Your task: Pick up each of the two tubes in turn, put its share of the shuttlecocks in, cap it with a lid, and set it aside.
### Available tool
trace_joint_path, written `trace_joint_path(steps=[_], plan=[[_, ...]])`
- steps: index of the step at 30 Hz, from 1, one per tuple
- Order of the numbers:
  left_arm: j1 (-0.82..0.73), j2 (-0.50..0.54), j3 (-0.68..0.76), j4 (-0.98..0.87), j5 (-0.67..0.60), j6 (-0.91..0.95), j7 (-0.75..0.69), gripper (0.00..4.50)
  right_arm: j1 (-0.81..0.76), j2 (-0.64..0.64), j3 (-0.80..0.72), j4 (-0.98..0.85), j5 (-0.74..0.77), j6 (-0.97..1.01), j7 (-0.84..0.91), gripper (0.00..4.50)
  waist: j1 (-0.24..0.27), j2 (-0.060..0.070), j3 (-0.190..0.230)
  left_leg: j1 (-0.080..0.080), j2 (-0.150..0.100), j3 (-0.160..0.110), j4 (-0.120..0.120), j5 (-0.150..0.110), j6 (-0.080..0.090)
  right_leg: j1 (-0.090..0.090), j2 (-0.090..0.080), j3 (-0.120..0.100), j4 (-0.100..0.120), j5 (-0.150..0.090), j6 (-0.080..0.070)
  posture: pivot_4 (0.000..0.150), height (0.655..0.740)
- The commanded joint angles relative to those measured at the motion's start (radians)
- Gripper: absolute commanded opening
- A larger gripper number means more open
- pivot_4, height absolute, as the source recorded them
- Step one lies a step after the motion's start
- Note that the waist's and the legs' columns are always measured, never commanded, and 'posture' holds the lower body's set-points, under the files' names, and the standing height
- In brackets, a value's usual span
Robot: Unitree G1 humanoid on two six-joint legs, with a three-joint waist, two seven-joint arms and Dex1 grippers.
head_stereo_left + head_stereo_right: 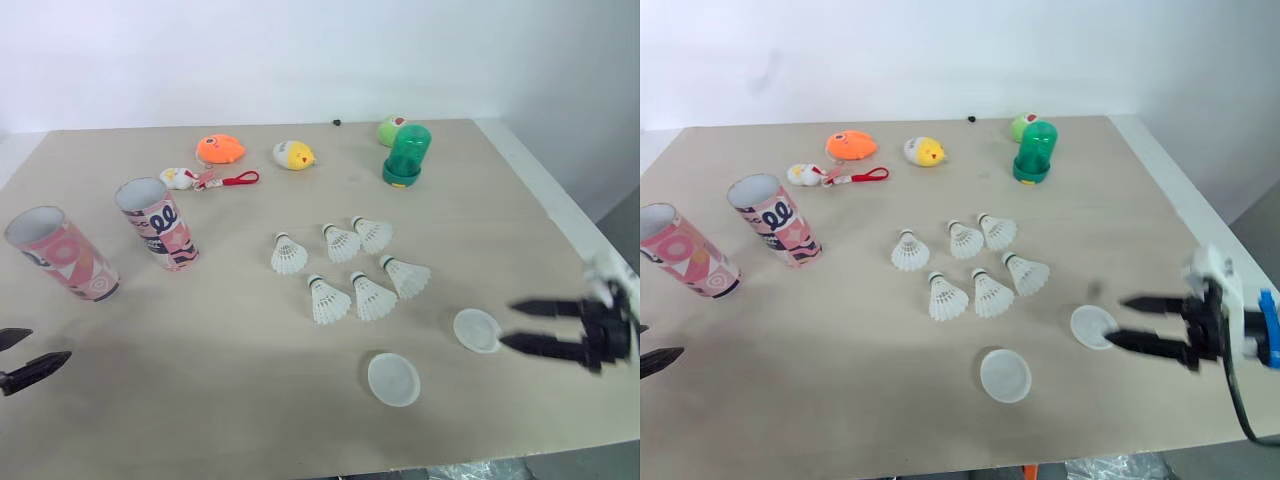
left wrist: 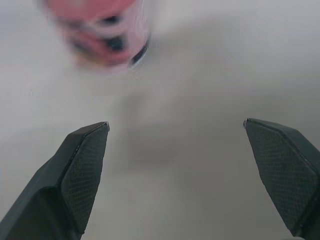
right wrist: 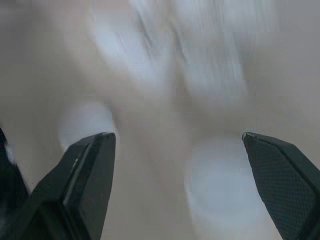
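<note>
On the left of the bench (image 1: 250, 430) two pink patterned tubes stand apart with their open tops up, the left tube (image 1: 62, 254) a little nearer than the right tube (image 1: 158, 223). The left hand (image 1: 50, 343) hovers at the left edge, just nearer than the left tube, with its fingers spread and grasping nothing. Six shuttlecocks (image 1: 372, 297) lie at mid-bench in two loose rows of three. The near lid (image 1: 393, 379) lies flat toward the front edge. The right lid (image 1: 477, 330) lies just left of the right hand (image 1: 508, 325), which is also released and empty, its tips pointing toward that lid. Along the far side sit an orange toy (image 1: 220, 149), a yellow toy (image 1: 294, 155), a red keyring (image 1: 215, 179) and a green jar (image 1: 407, 155).
</note>
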Motion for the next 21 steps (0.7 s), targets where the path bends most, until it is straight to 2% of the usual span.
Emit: trace_joint_path(steps=[1, 3, 6, 8, 9, 12, 21], plan=[[-0.019, -0.102, -0.003, -0.034, 0.007, -0.090, 0.106, 4.50, -0.165, 0.115, 0.167, -0.123, 0.045, 0.001, -0.121, 4.35, 0.001, -0.005, -0.003, 0.000, 0.001, -0.001, 0.000, 0.000, 0.000, 0.000, 0.001, -0.001, 0.000, 0.000, -0.001, 0.150, 0.7400], [-0.042, -0.154, -0.016, -0.042, 0.014, -0.140, 0.154, 4.50, -0.262, 0.202, 0.275, -0.145, 0.006, -0.028, -0.170, 4.35, 0.002, -0.007, -0.004, 0.000, 0.002, -0.001, 0.001, 0.000, 0.000, 0.000, 0.002, -0.001, 0.000, 0.001, -0.002, 0.150, 0.7400], [-0.111, -0.245, -0.075, -0.023, 0.047, -0.243, 0.246, 4.50, -0.419, 0.408, 0.464, -0.096, -0.114, -0.136, -0.243, 4.35, 0.012, -0.008, -0.005, -0.003, 0.003, -0.001, 0.004, 0.000, 0.000, 0.000, 0.002, -0.001, 0.000, 0.004, -0.001, 0.150, 0.7400], [-0.161, -0.288, -0.107, -0.009, 0.055, -0.275, 0.299, 4.50, -0.465, 0.487, 0.538, -0.056, -0.175, -0.196, -0.249, 4.35, 0.016, -0.006, -0.006, -0.002, 0.004, 0.002, 0.005, 0.000, 0.000, 0.001, 0.002, 0.000, 0.000, 0.006, 0.001, 0.150, 0.7400], [-0.180, -0.301, -0.117, -0.002, 0.062, -0.286, 0.322, 4.50, -0.477, 0.509, 0.561, -0.040, -0.195, -0.211, -0.241, 4.35, 0.019, -0.007, -0.007, -0.005, 0.003, 0.001, 0.006, 0.002, 0.002, 0.000, 0.002, -0.001, 0.000, 0.009, 0.005, 0.150, 0.7400], [-0.229, -0.327, -0.166, 0.029, 0.082, -0.308, 0.373, 4.50, -0.517, 0.575, 0.639, 0.022, -0.253, -0.262, -0.234, 4.35, 0.022, -0.014, -0.011, -0.005, 0.004, 0.002, 0.006, 0.002, 0.001, 0.001, 0.001, -0.001, -0.001, 0.009, 0.004, 0.150, 0.7400], [-0.358, -0.324, -0.216, 0.210, 0.158, -0.378, 0.551, 4.50, -0.595, 0.694, 0.720, 0.146, -0.359, -0.346, -0.233, 4.35, 0.023, -0.014, -0.011, -0.004, 0.006, 0.002, 0.006, 0.002, 0.001, 0.000, 0.002, -0.004, 0.000, 0.009, 0.003, 0.150, 0.7400]])
